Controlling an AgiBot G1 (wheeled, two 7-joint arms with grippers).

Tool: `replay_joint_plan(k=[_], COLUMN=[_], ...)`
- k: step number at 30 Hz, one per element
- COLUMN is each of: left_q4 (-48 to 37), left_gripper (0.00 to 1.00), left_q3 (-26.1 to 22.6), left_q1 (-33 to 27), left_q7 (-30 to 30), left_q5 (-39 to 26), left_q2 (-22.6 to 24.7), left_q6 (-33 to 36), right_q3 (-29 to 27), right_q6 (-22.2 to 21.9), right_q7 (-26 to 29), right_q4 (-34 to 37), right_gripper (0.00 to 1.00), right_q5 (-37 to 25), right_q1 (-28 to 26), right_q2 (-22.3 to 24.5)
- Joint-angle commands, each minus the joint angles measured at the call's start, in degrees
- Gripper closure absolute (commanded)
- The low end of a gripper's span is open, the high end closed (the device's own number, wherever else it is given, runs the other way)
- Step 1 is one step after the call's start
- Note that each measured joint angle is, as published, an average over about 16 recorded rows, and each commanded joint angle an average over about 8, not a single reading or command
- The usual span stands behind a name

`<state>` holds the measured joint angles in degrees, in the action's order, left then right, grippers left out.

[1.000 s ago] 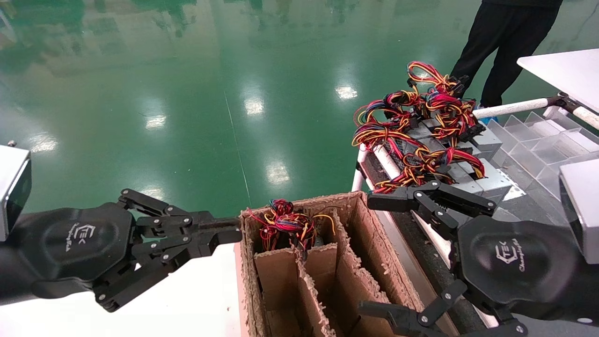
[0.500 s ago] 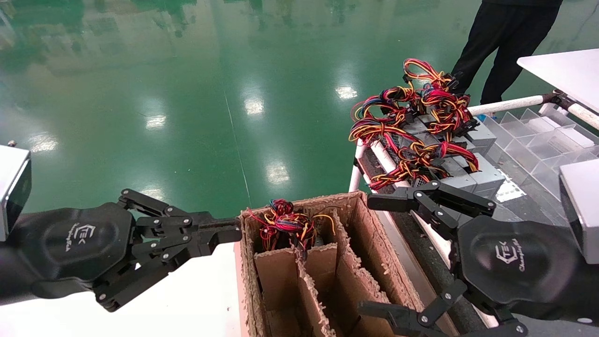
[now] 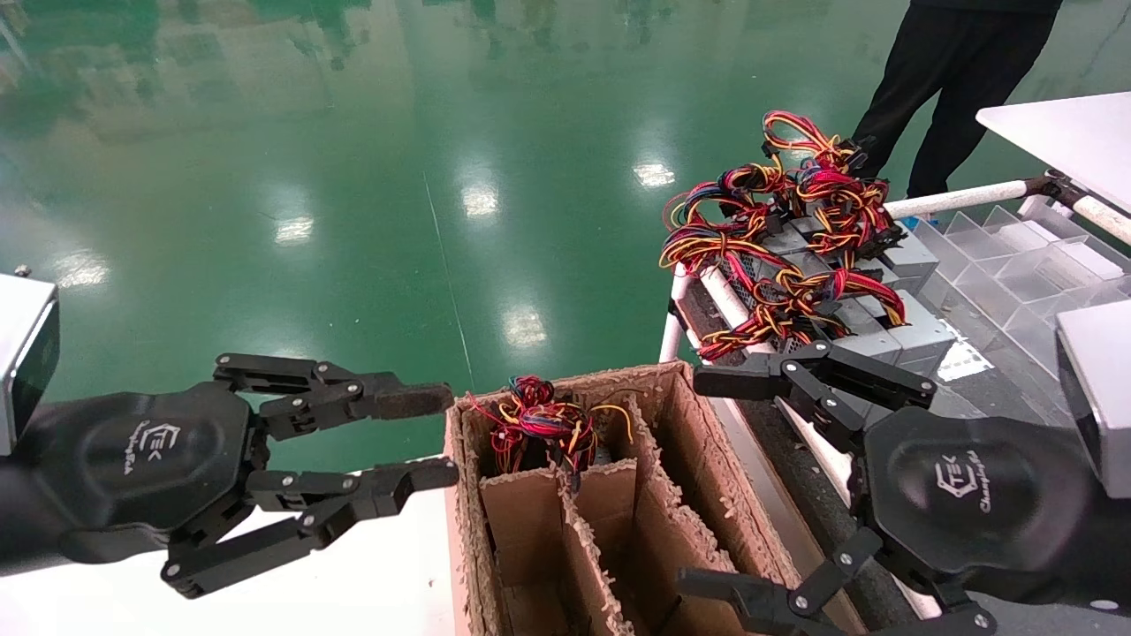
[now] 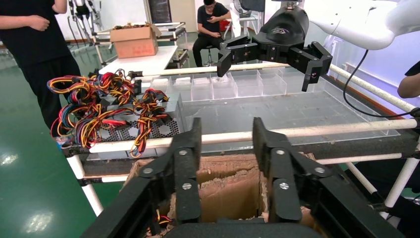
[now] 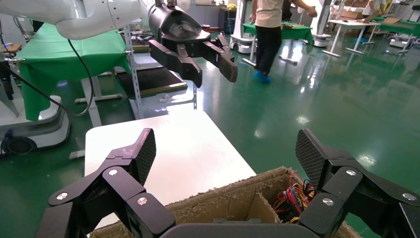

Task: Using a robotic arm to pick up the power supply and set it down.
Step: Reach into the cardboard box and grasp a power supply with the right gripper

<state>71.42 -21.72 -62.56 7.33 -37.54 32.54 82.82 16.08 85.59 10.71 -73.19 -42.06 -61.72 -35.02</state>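
Note:
Several grey power supplies (image 3: 919, 336) with tangled red, yellow and blue wires (image 3: 778, 256) lie piled on a rack at the right; the pile (image 4: 148, 129) also shows in the left wrist view. Another wire bundle (image 3: 539, 422) pokes out of the far compartment of a cardboard box (image 3: 698, 468). My left gripper (image 3: 442, 437) hovers open at the box's left rim, holding nothing. My right gripper (image 3: 702, 481) is spread wide open over the box's right wall, just short of the pile. In the right wrist view the bundle (image 5: 297, 196) lies beside one finger (image 5: 312, 153).
The box (image 4: 228, 181) has cardboard dividers and stands beside a white table (image 3: 353, 574). The rack has white rails (image 3: 963, 203) and a clear divided tray (image 3: 1016, 265). A person in black (image 3: 954, 88) stands behind it. Green floor lies beyond.
My left gripper's fingers have gone from shut to open. The right gripper has stayed in place. The rack with the pile shifted slightly farther away a second ago.

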Motion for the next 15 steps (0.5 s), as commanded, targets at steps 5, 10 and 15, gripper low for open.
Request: replay_joint_plan(k=[5, 10, 15], left_q4=[0.0, 0.0, 0.0], left_gripper=[0.00, 0.00, 0.00], left_q3=[0.0, 0.0, 0.0], left_q1=[0.0, 0.0, 0.0], left_q7=[0.0, 0.0, 0.0], left_q5=[0.0, 0.0, 0.0], left_q2=[0.0, 0.0, 0.0], left_q6=[0.0, 0.0, 0.0], right_q3=[0.2, 0.8, 1.8], right_q6=[-0.4, -1.5, -2.7], right_q7=[0.2, 0.3, -0.1], right_q4=[0.5, 1.9, 4.0], right_gripper=[0.00, 0.00, 0.00], right_q5=[-0.5, -2.3, -4.6], right_q1=[-0.3, -1.5, -2.9], right_q2=[-0.1, -0.8, -2.5])
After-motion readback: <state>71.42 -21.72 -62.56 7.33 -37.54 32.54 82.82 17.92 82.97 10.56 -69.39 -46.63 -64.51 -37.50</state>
